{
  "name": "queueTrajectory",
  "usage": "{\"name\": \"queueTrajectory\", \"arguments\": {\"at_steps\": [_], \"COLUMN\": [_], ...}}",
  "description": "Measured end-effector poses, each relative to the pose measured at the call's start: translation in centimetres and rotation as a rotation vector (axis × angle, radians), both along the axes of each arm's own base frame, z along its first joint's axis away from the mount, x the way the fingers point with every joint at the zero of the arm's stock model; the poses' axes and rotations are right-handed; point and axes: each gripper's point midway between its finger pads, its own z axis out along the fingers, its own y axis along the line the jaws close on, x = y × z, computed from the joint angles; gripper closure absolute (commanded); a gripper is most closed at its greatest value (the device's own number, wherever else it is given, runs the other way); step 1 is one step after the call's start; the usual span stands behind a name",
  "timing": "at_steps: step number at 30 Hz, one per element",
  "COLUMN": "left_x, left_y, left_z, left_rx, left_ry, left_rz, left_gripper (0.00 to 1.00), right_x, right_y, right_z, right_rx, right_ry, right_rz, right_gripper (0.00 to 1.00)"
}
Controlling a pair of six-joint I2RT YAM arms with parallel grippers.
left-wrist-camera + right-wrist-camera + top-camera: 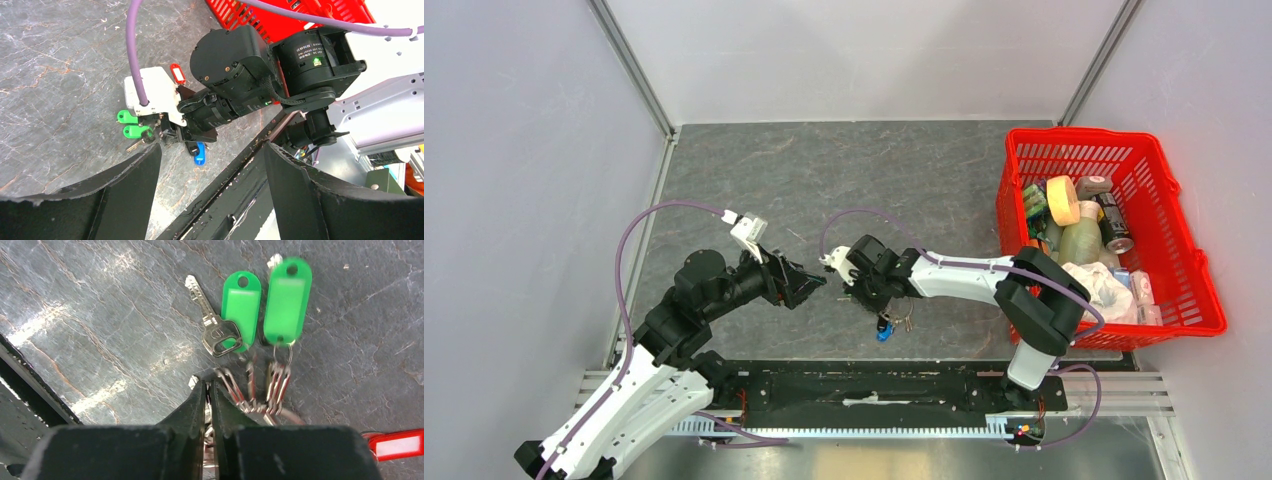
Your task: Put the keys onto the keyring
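My right gripper (pixel 207 385) is shut low over the grey table, with thin metal of the keyring (pixel 294 415) pinched between its fingers. Small metal loops (pixel 272 385) fan out from the ring. Two green keys (pixel 241 310) (pixel 287 300) and a bare silver key (pixel 210 325) lie just ahead of the fingers. A red key (pixel 397 445) lies to the right. A blue key (pixel 884 330) hangs below the right gripper (pixel 869 300) and also shows in the left wrist view (pixel 200 152). My left gripper (pixel 814 285) is open and empty, just left of the bunch (pixel 212 150).
A red basket (pixel 1114 135) full of bottles, cans and packets stands at the right. A black rail (pixel 874 395) runs along the table's near edge, close behind the keys. Purple cables loop over both arms.
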Motion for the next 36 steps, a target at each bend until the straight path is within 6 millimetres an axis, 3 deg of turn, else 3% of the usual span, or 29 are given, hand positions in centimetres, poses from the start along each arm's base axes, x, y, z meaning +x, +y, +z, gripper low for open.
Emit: {"name": "queueTrajectory", "arguments": {"at_steps": [2, 14, 17, 22, 31, 36], "left_x": [0.0, 0.0, 0.0, -0.1, -0.1, -0.3], "left_y": [0.0, 0.0, 0.0, 0.1, 0.1, 0.2], "left_z": [0.0, 0.0, 0.0, 0.1, 0.3, 1.0], "left_rx": [0.0, 0.001, 0.001, -0.002, -0.006, -0.021], "left_ry": [0.0, 0.001, 0.001, -0.002, -0.007, -0.026], "left_rz": [0.0, 0.0, 0.0, 0.001, 0.001, 0.0], "left_gripper": [0.18, 0.18, 0.18, 0.18, 0.18, 0.18], "right_x": [0.0, 0.4, 0.8, 1.5, 1.5, 1.5], "right_y": [0.0, -0.2, -0.1, 0.3, -0.6, -1.1], "right_z": [0.0, 1.0, 2.8, 7.5, 11.6, 16.1], "right_rx": [0.001, 0.001, 0.034, 0.147, 0.275, 0.409], "right_ry": [-0.002, -0.028, -0.07, -0.168, -0.278, -0.369], "right_rz": [0.002, -0.009, -0.019, -0.032, -0.058, -0.1], "right_gripper": [1.0, 1.0, 1.0, 1.0, 1.0, 1.0]}}
